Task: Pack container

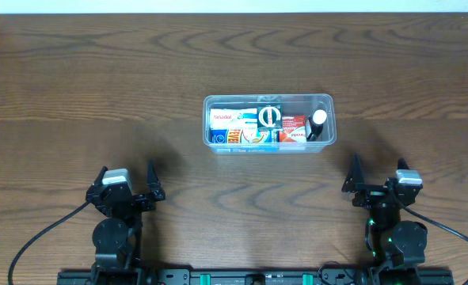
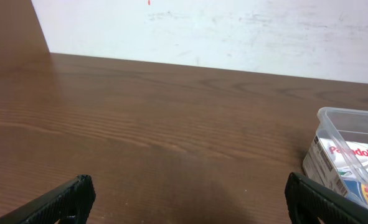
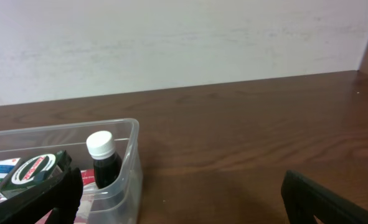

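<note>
The clear plastic container [image 1: 326,101] sits at the table's middle, holding several small medicine boxes and a dark bottle with a white cap [image 1: 318,120] at its right end. My left gripper [image 1: 127,184] is open and empty near the front left, well short of the container. My right gripper [image 1: 374,177] is open and empty near the front right. The left wrist view shows the container's left end [image 2: 333,115] with a Panadol box [image 2: 352,152] inside. The right wrist view shows its right end [image 3: 131,146] and the bottle [image 3: 104,160], with the fingers [image 3: 180,199] wide apart.
The brown wooden table [image 1: 75,95] stretches around the container. A white wall [image 2: 221,31] stands at the table's far edge.
</note>
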